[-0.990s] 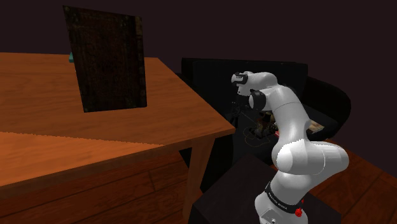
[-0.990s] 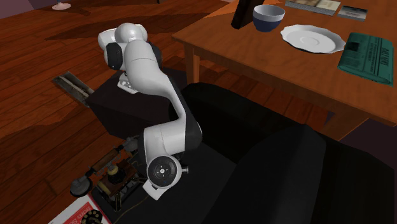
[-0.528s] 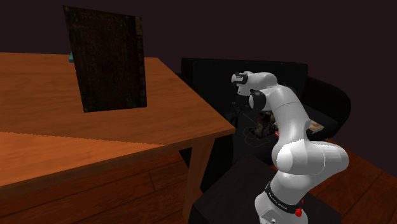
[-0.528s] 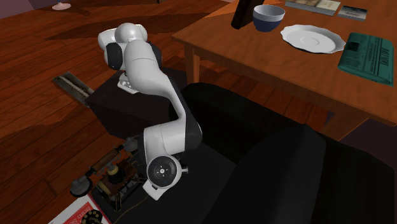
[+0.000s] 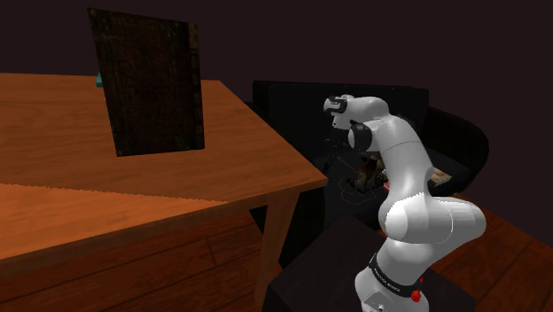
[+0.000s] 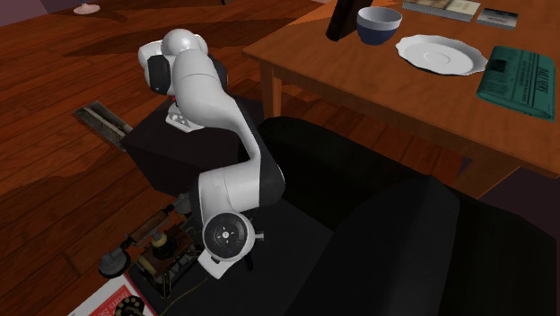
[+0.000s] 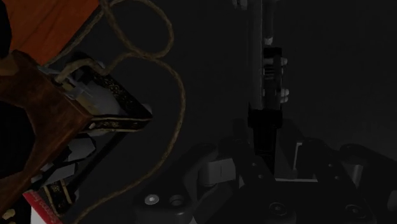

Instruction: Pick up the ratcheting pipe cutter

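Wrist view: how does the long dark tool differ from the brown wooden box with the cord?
The long dark tool is slender and straight; the wooden box is broad and blocky. The tool is near-black, blending into the dark surface; the box is warm brown with gold-trimmed black fittings. A looping cord trails from the box, none from the tool. The box appears to rest on the dark surface; the tool is held in the gripper.
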Controlling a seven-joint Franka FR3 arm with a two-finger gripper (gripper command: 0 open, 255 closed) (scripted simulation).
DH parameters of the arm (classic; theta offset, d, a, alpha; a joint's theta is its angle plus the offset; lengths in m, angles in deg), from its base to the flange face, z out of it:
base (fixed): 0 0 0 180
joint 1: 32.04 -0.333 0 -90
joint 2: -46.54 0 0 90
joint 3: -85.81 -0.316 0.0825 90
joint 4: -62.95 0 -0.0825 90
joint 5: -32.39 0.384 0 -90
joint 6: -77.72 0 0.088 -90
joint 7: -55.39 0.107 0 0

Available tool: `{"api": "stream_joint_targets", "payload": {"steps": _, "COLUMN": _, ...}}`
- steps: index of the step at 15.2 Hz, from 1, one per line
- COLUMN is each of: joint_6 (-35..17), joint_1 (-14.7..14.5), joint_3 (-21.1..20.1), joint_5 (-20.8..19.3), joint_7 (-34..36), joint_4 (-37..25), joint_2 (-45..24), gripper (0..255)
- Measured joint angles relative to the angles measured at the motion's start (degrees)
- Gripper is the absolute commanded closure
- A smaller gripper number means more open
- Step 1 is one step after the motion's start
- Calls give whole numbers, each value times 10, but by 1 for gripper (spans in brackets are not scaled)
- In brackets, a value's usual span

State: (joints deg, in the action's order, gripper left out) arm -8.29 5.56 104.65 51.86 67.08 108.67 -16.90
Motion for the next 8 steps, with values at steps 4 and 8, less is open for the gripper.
{"api": "stream_joint_targets", "payload": {"steps": 4, "joint_6": 24, "joint_1": 2, "joint_3": 1, "joint_5": -2, "joint_7": 4, "joint_4": -16, "joint_2": 9, "gripper": 255}}
{"api": "stream_joint_targets", "payload": {"steps": 8, "joint_6": 50, "joint_1": 6, "joint_3": 0, "joint_5": -3, "joint_7": 8, "joint_4": -42, "joint_2": 11, "gripper": 255}}
